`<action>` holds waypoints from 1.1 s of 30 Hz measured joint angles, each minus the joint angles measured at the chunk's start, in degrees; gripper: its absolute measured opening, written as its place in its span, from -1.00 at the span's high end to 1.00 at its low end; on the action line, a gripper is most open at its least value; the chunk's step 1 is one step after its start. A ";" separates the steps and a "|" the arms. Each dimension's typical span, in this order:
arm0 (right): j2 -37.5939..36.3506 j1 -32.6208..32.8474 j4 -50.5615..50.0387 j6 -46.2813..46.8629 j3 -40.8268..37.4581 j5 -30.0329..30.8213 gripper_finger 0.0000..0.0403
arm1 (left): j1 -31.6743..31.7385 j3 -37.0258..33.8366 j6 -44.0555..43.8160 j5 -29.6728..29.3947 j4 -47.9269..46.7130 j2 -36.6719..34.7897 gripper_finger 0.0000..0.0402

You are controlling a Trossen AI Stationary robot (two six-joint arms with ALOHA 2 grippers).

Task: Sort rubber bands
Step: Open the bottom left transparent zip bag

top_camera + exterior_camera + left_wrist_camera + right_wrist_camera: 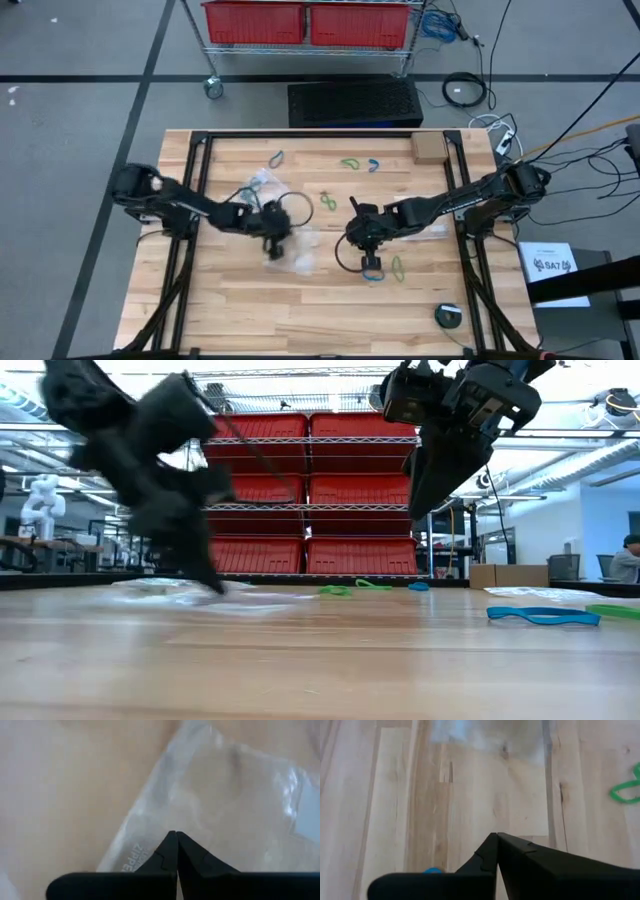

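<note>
Rubber bands lie scattered on the wooden table: a teal one, a green one and a blue one toward the far edge, and a green one at the middle. A blue band and a green band lie right of centre. My left gripper is shut and tipped down over a clear zipper bag, with its tips low at the bag. My right gripper hangs shut well above the table, over the blue band, with nothing seen between its fingers. My left gripper's shut fingertips slant down at the clear zipper bag near its printed zipper edge. The picture is blurred there, and I cannot tell whether they touch the bag.
A second clear bag lies farther back on the left. A cardboard box stands at the far right of the table, and a round dark object lies near the front right. Red bins fill a shelf behind the table.
</note>
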 joint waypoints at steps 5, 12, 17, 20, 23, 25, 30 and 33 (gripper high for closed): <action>0.00 1.68 2.00 0.11 0.00 0.76 1.00 | 5.43 5.01 5.89 -1.36 12.80 4.67 0.99; 4.68 5.05 18.49 0.44 0.04 7.65 0.87 | 4.60 7.15 8.15 -3.87 11.42 -6.61 0.99; 12.06 6.13 29.23 -2.29 0.60 10.09 0.53 | -1.68 7.09 9.78 -11.88 8.22 -17.35 0.99; 16.52 6.29 30.09 -3.32 3.38 12.75 0.33 | -6.10 7.09 11.29 -15.08 7.84 -21.37 0.99; 20.95 6.20 29.89 -3.45 6.90 14.12 0.19 | -9.99 7.09 12.11 -18.82 7.57 -23.00 0.99; 24.01 6.20 29.84 -4.09 9.75 14.62 0.14 | -12.22 7.09 12.01 -21.98 6.12 -23.34 0.99; 31.48 6.38 28.60 -5.26 16.78 15.17 0.13 | -16.63 7.09 6.35 -30.97 -4.70 -22.87 0.99; 35.33 6.36 26.30 -5.20 20.84 15.21 0.17 | -19.27 7.07 -2.05 -35.96 -14.61 -22.45 0.99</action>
